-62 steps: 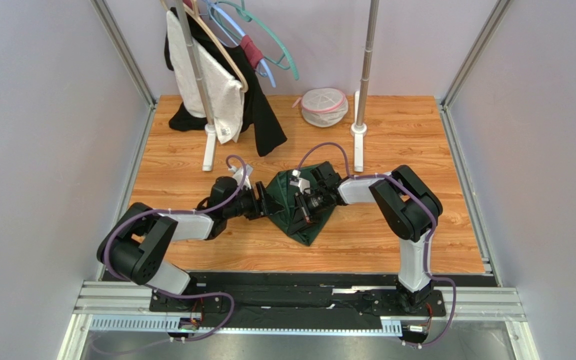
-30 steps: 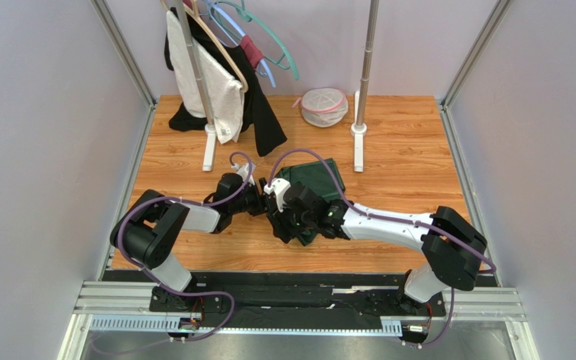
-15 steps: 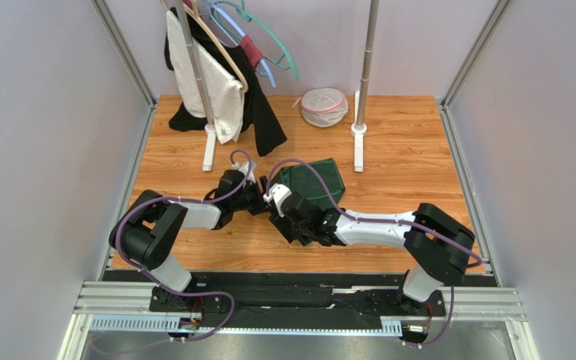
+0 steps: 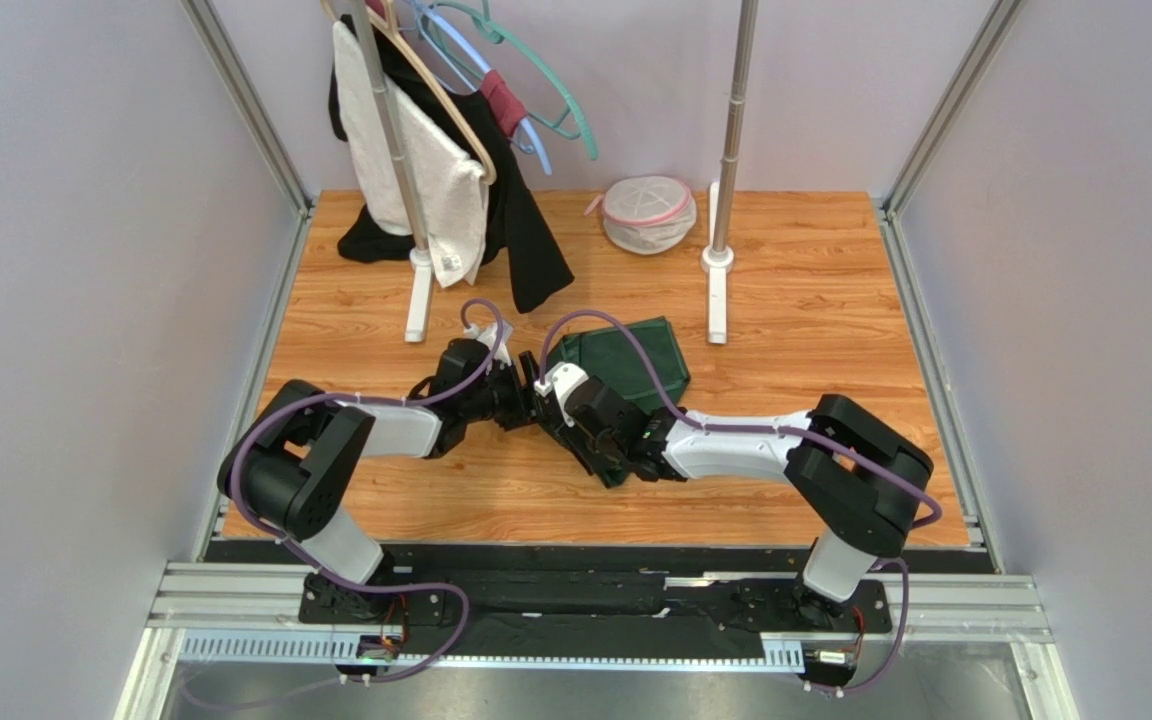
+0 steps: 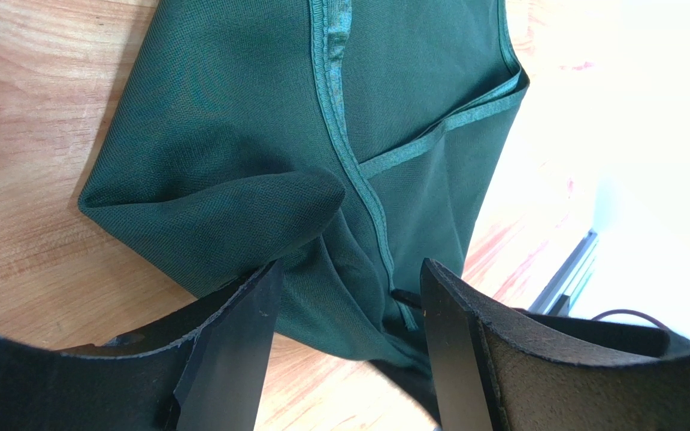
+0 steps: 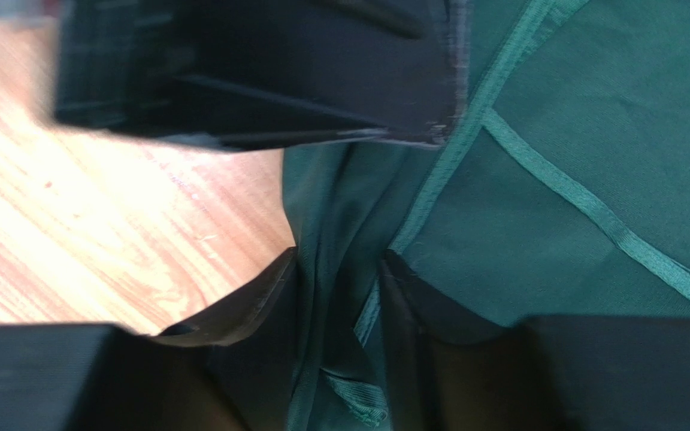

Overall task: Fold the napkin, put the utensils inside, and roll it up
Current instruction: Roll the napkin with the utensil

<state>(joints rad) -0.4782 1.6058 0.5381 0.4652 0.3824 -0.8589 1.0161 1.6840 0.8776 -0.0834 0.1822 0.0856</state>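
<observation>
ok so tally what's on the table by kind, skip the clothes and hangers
green napkin: 1
claws: 2 (left claw, right claw)
rack poles: 2
white mesh bag: 1
fork: 0 in view
total: 6

Top view looks down from behind; both wrist views (very close) share the green napkin (image 5: 232, 135).

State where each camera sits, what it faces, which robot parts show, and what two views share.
Top external: above, behind the bases, facing down at the table; both arms show.
Left wrist: on the left arm, facing the green napkin; open left gripper shows.
Right wrist: right arm, facing the napkin; right gripper pinches it.
Wrist views share the napkin.
</observation>
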